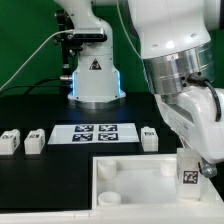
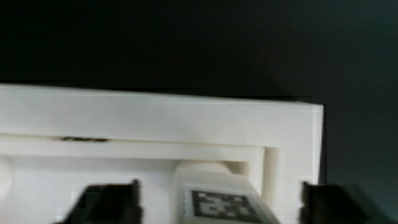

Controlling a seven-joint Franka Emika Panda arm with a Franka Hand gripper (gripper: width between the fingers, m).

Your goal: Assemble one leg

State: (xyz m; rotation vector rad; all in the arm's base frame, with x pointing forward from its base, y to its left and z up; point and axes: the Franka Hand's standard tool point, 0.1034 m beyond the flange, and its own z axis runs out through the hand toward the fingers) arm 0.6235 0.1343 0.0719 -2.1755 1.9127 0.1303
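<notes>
A leg (image 1: 187, 170), a small white block with a black-and-white tag, stands upright at the right end of the large white tray (image 1: 120, 178). My gripper (image 1: 196, 155) holds still over it. In the wrist view the leg (image 2: 221, 198) stands between my two dark fingers (image 2: 111, 203), with a gap on each side. The gripper (image 2: 224, 206) is open and the fingers do not touch the leg. The tray's white wall (image 2: 160, 115) fills the middle of the wrist view.
Three more legs stand on the black table: two at the exterior view's left (image 1: 10, 141) (image 1: 34, 140) and one nearer the arm (image 1: 150, 137). The marker board (image 1: 97, 134) lies behind the tray. The robot base (image 1: 95, 75) is at the back.
</notes>
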